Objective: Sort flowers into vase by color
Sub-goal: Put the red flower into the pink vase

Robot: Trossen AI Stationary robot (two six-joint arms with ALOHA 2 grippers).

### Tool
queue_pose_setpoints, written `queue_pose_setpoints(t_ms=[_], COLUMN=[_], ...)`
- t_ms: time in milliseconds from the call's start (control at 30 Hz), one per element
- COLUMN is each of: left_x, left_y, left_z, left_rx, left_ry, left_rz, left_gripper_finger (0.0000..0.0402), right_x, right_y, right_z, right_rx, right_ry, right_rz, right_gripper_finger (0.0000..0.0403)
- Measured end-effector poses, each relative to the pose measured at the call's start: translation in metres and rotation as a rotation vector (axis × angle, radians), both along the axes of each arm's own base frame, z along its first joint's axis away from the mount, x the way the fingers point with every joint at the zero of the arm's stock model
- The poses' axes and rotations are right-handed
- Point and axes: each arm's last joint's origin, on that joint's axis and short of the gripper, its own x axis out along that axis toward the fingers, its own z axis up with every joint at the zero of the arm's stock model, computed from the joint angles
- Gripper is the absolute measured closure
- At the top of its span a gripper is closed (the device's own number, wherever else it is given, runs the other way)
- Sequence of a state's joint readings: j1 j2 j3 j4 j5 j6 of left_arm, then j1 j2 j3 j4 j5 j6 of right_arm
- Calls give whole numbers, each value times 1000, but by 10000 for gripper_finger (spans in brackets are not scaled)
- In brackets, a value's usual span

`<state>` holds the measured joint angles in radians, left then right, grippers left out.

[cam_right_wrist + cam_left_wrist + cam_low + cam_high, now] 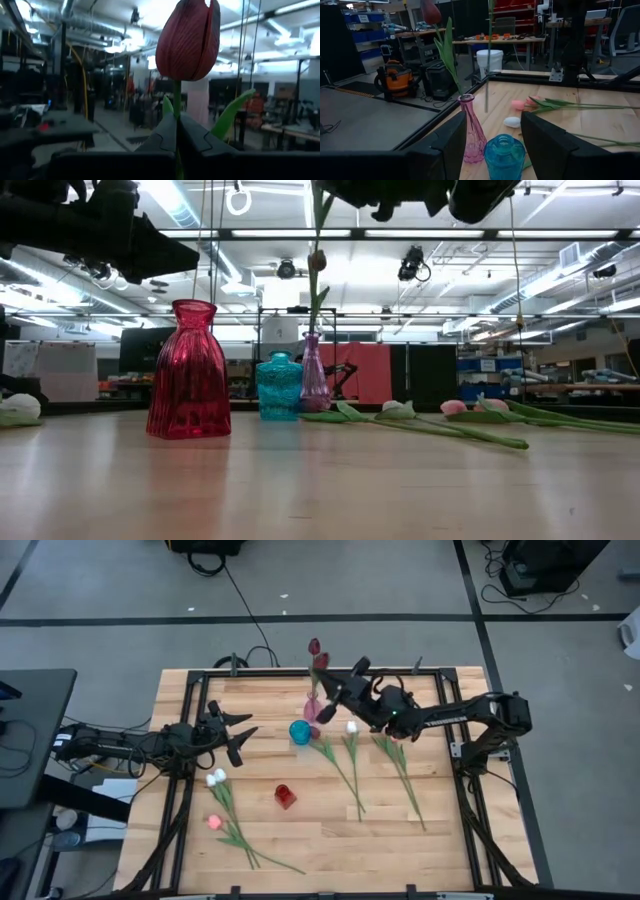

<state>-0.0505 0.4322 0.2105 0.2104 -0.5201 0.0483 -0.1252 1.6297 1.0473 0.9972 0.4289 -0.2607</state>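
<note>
High view showed me the right gripper (333, 692) raised above the far middle of the wooden table (440, 830), clenched on the thin green stem of a dark maroon artificial tulip (189, 37). In the right wrist view, its two dark fingers (162, 137) were pressed together around the stem just below the head. The stem hung down near the narrow pink glass vase (472, 131), which already held one maroon tulip (431, 11). From the left wrist view, the hanging stem's lower end seemed to be beside the vase mouth and not in it, but I could not tell this surely.

The left gripper (243, 734) waited with its fingers spread, near the round teal glass vase (300, 731). The ribbed red glass vase (285, 796) stood more toward the front. Pink and white tulips lay flat on the table on both sides.

My worry was the aim. The vase neck was narrow and the stem was long and flexible, so it could miss the opening, or push the light vase over. The leaf of the tulip already inside could also block the way.
</note>
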Motion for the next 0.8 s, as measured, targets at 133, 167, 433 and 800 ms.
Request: queue_pose_setpoints(t_ms=[133, 167, 433, 800], left_x=[0, 0, 0, 0], left_y=[0, 0, 0, 0], left_z=[0, 0, 0, -1], left_rx=[0, 0, 0, 0], left_ry=[0, 0, -1, 8], left_rz=[0, 0, 0, 0], left_gripper_finger=[210, 210, 210, 210], right_x=[-2, -3, -4, 5], right_y=[1, 1, -9, -20], right_z=[5, 6, 5, -10], right_rx=[-54, -66, -95, -74], right_ry=[-30, -40, -48, -94], right_rz=[-23, -27, -54, -53], right_gripper_finger=[392, 392, 392, 392])
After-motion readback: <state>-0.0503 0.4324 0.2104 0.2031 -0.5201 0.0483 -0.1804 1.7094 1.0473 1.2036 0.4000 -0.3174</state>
